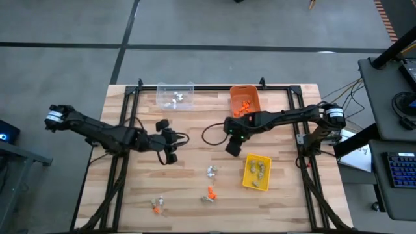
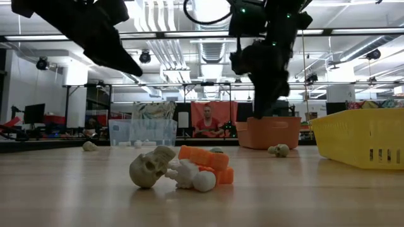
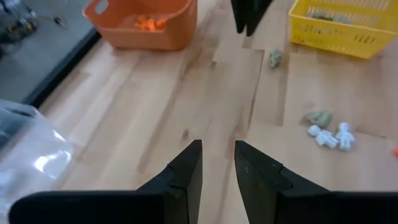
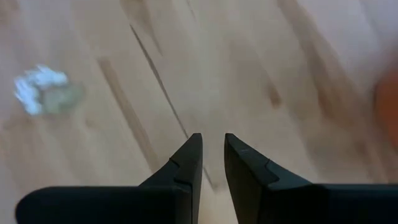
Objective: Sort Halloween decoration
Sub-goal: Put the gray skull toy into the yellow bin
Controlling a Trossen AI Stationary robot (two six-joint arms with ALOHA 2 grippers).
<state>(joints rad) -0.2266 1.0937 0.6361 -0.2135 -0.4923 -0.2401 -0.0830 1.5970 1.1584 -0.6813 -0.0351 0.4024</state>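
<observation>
The Halloween decoration lies as tiny trinkets in small clusters on the wooden table: a tan and white pair [image 1: 211, 171], an orange, tan and white group [image 1: 209, 193], and another group [image 1: 157, 205] near the front edge. In the low view a tan skull [image 2: 151, 169], an orange piece [image 2: 205, 161] and a white figure [image 2: 196, 180] rest against one another. My left gripper [image 1: 170, 156] hovers left of centre, its fingers [image 3: 217, 152] a narrow gap apart and empty. My right gripper [image 1: 232, 148] hangs over mid-table, also narrowly open [image 4: 213, 146], above bare wood near a white and tan pair [image 4: 40, 90].
A clear bin [image 1: 175, 96] and an orange bin [image 1: 244, 101] stand at the far edge, both holding trinkets. A yellow bin [image 1: 256, 171] with tan pieces sits right of centre. Loose skulls [image 2: 278, 150] lie on the table. A person [image 2: 208, 123] sits beyond the table.
</observation>
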